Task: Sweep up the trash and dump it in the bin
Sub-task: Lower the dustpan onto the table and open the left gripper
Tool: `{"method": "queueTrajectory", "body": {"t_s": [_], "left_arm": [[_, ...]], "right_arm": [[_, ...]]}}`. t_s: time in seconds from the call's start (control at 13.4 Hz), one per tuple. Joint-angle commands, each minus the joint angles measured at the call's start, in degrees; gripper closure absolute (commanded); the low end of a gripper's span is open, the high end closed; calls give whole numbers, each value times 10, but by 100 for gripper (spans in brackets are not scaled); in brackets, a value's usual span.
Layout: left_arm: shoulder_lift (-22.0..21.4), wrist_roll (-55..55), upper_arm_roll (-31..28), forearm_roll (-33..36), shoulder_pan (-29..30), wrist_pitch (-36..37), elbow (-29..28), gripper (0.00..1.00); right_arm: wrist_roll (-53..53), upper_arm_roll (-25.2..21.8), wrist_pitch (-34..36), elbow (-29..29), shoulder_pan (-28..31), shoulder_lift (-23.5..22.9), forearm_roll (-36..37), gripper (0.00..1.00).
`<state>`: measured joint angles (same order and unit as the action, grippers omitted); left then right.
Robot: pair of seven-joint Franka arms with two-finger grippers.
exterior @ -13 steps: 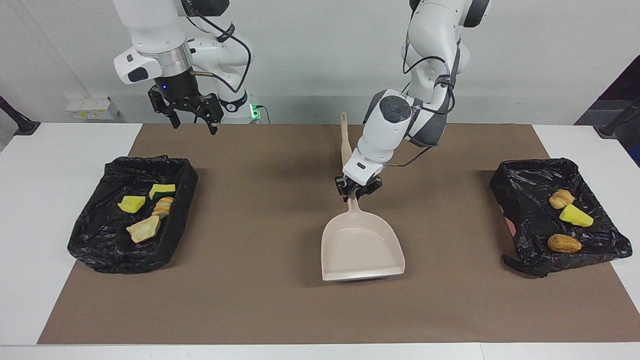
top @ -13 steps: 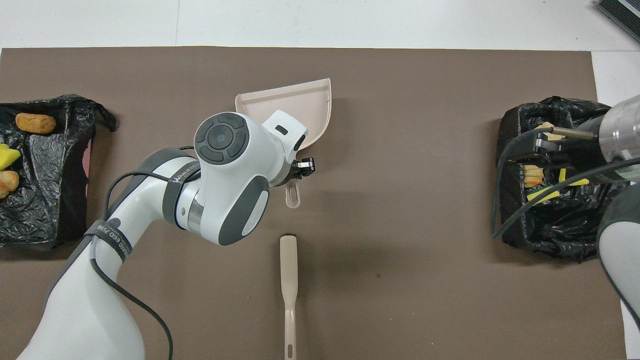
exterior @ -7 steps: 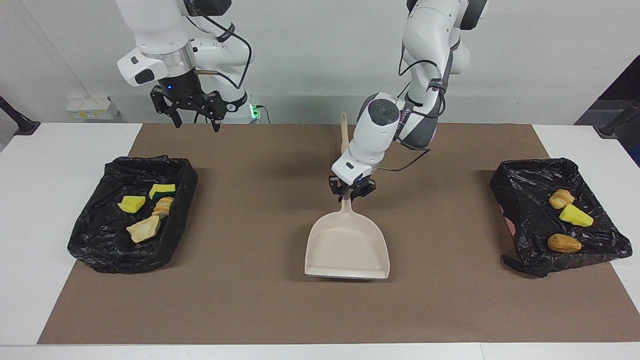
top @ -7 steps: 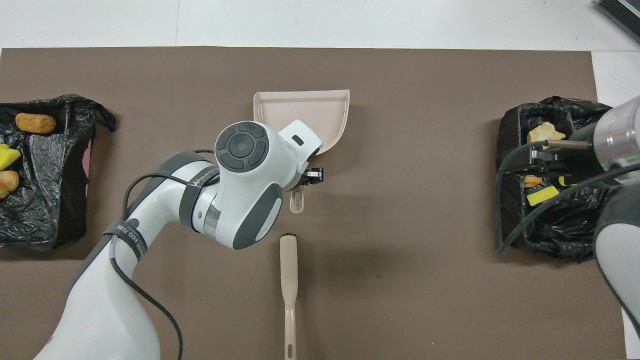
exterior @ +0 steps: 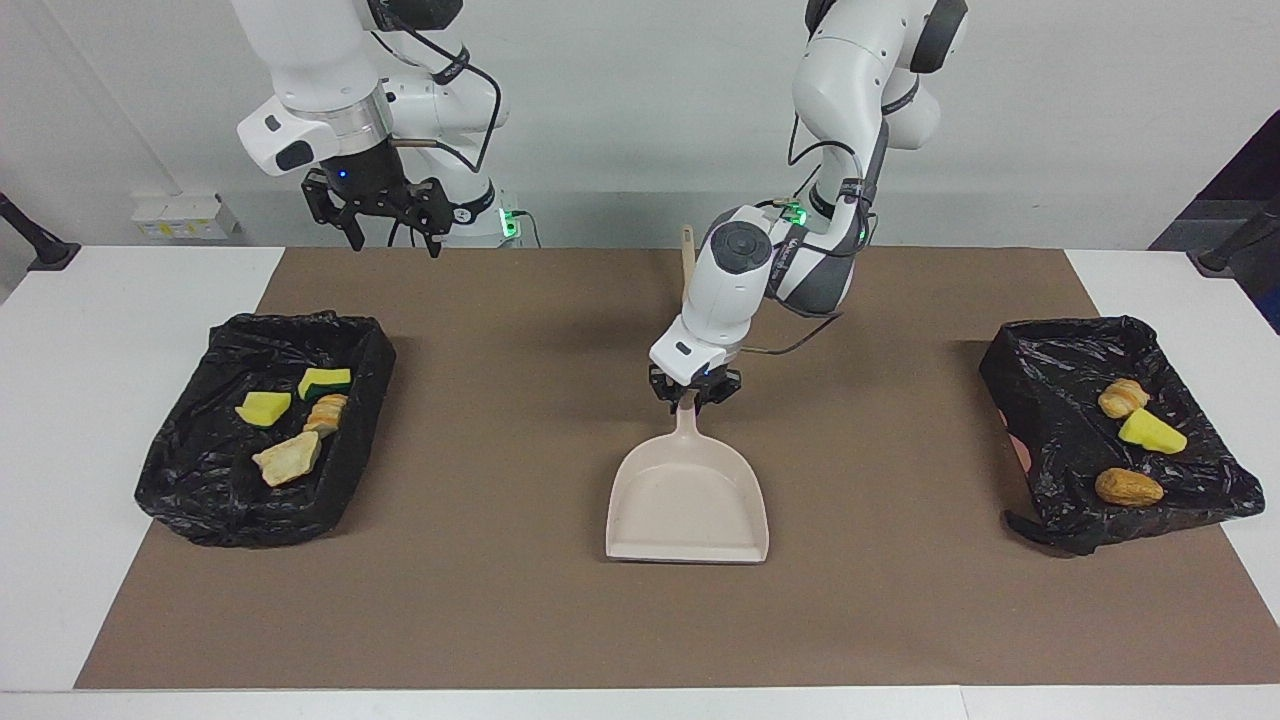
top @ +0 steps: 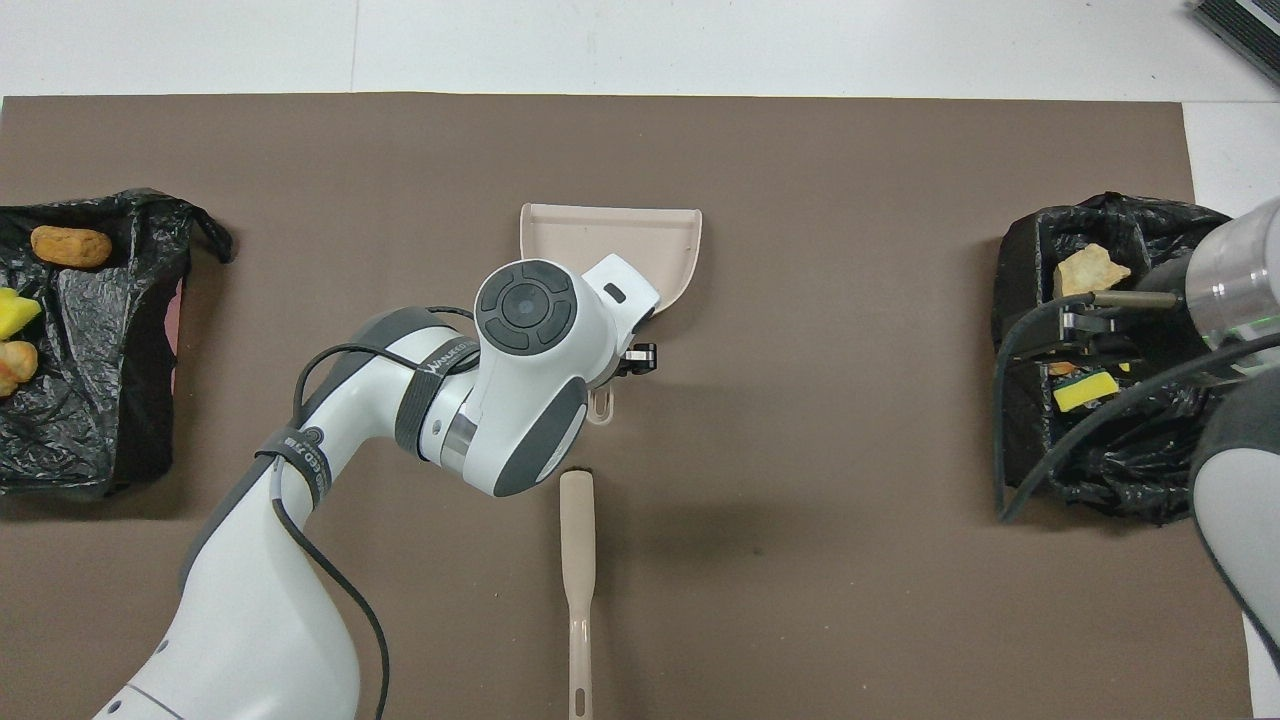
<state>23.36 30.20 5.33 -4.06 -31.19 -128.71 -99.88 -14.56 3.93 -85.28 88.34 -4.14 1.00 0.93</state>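
A beige plastic dustpan (exterior: 688, 500) is seen lying flat on the brown table mat (exterior: 500, 620) at mid-table, its open mouth turned away from the robots and its handle pointing toward them. The left gripper (exterior: 694, 393) is set low over the end of that handle, its fingers to either side of it; whether the handle is pinched or the fingers stand just apart from it cannot be told. A beige hand brush (top: 578, 560) is laid on the mat nearer to the robots than the dustpan, in line with its handle. The trash is found in two black-bag-lined bins: yellow sponge wedges and pale chunks (exterior: 290, 415) in the bin (exterior: 200, 490) toward the right arm's end of the table, and golden-brown rolls with a yellow wedge (exterior: 1135, 440) in the bin (exterior: 1040, 400) toward the left arm's end. The right gripper (exterior: 388, 232) is held up in the air by the bin at the right arm's end, jaws spread wide and holding nothing, that arm waiting.
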Motion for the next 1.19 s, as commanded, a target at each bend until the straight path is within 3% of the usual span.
{"method": "queueTrajectory", "body": {"t_s": [0.0, 0.37, 0.67, 0.89, 1.12], "left_arm": [[-4, 19, -13, 11, -6, 0, 7, 0], [-67, 11, -44, 12, 14, 74, 8, 0], [-155, -141, -67, 12, 71, 219, -23, 0], [-220, -193, -67, 12, 125, 218, -88, 0], [-248, -255, -67, 12, 181, 224, -109, 0]], "right_arm": [[16, 0, -2, -9, 5, -5, -7, 0], [16, -1, -9, -3, 5, -1, -10, 0], [10, -1, -9, -1, 5, 1, -10, 0], [9, -1, -9, 1, 5, 1, -10, 0], [10, -2, -9, 2, 5, 1, -11, 0]]}}
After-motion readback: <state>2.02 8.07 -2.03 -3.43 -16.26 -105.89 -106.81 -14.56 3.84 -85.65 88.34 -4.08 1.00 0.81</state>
